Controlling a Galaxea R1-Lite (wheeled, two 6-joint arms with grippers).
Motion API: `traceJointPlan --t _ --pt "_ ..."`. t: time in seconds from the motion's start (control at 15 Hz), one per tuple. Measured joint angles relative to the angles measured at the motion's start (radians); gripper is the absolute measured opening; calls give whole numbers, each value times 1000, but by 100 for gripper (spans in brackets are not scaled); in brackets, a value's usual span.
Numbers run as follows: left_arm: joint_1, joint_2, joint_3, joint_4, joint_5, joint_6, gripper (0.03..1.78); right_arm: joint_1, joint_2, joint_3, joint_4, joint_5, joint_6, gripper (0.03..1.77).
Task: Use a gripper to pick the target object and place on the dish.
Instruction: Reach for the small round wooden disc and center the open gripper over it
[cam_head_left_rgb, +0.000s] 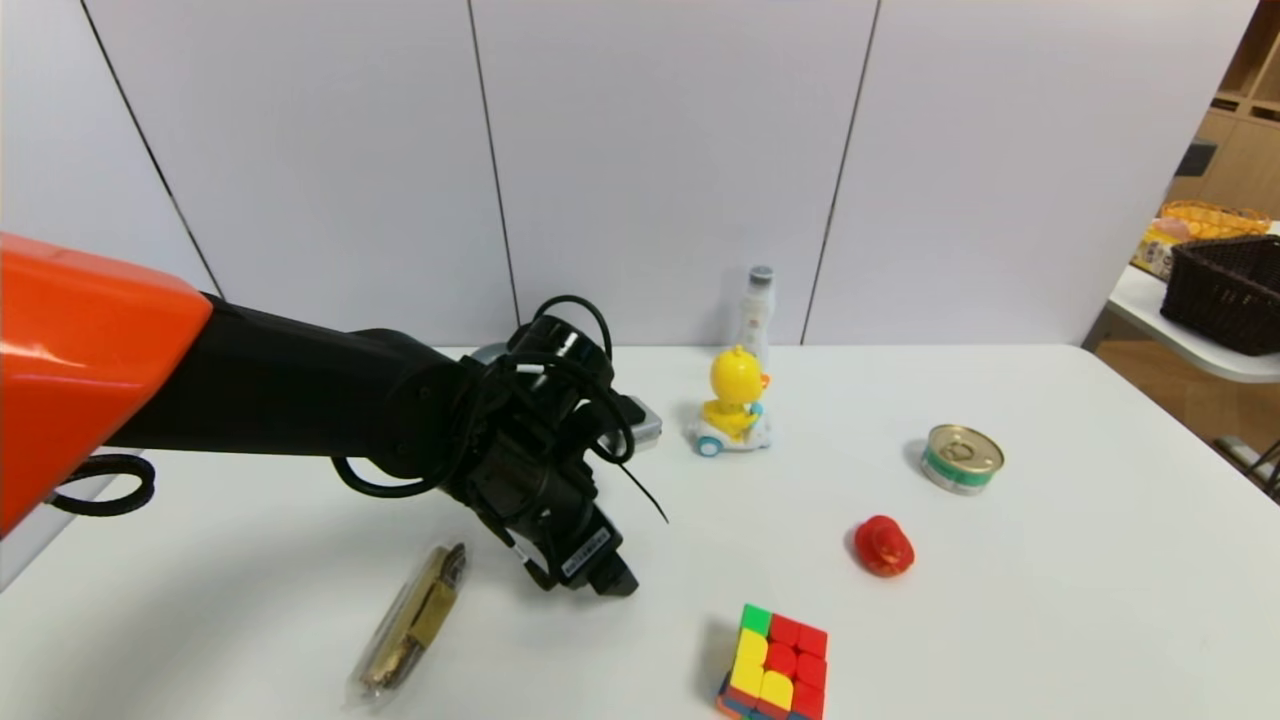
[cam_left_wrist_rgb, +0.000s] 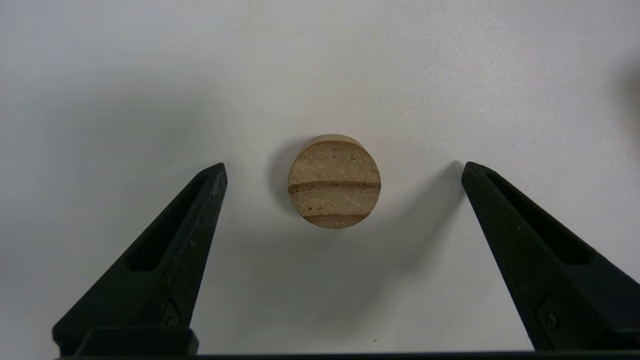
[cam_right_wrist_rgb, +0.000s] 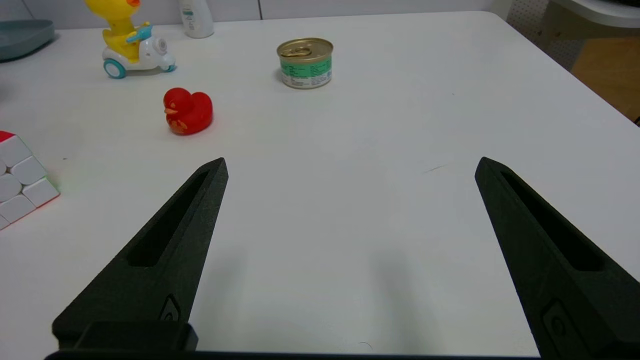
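The target object (cam_left_wrist_rgb: 334, 181), a small round tan wooden knob with a dark groove, lies flat on the white table. My left gripper (cam_left_wrist_rgb: 344, 167) hangs straight above it, open, one black finger on either side and neither touching it. In the head view the left gripper (cam_head_left_rgb: 600, 578) points down at the table's front left and hides the knob. Behind it, only a grey corner of the dish (cam_head_left_rgb: 645, 425) shows; its grey-blue rim (cam_right_wrist_rgb: 25, 32) also appears in the right wrist view. My right gripper (cam_right_wrist_rgb: 352, 161) is open and low over bare table, holding nothing.
A yellow duck on a scooter (cam_head_left_rgb: 733, 405) and a white bottle (cam_head_left_rgb: 757, 305) stand at the back. A tin can (cam_head_left_rgb: 962, 458), a red duck toy (cam_head_left_rgb: 884, 546) and a colour cube (cam_head_left_rgb: 775, 665) lie to the right. A brass item in clear wrap (cam_head_left_rgb: 413, 620) lies beside the left gripper.
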Motion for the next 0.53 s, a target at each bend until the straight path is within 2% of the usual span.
traceJointPlan --t 0.27,0.33,0.53 --pt "0 7 0 -2 0 1 169 0 0 0 0 0 0 171" --pt "0 8 0 -2 -2 1 163 0 0 0 0 0 0 171" --pt "0 10 -1 -1 -2 1 116 0 0 0 0 0 0 171"
